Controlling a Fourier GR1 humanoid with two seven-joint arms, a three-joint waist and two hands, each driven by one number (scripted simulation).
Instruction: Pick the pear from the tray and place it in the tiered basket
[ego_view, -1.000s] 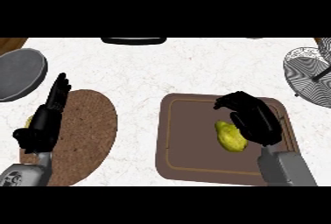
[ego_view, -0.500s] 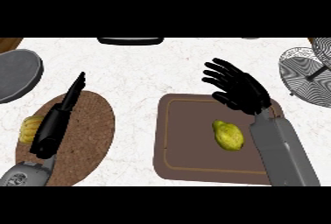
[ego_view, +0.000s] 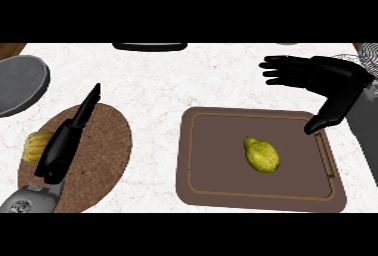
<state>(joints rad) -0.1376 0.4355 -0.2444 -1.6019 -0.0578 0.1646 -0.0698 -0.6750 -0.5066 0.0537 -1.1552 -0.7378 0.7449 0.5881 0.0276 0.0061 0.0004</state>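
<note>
Right hand (ego_view: 325, 75) wide open, holding nothing.
You've got one pear (ego_view: 261, 154) lying on the one tray (ego_view: 214, 185).

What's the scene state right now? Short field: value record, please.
pear: lying on the tray, not held
tray: brown, rectangular, on the counter
right hand: open, fingers spread, above the tray's far right corner, apart from the pear
left hand: open, fingers straight, over the round brown mat
tiered basket: partly in view at the right edge
</note>
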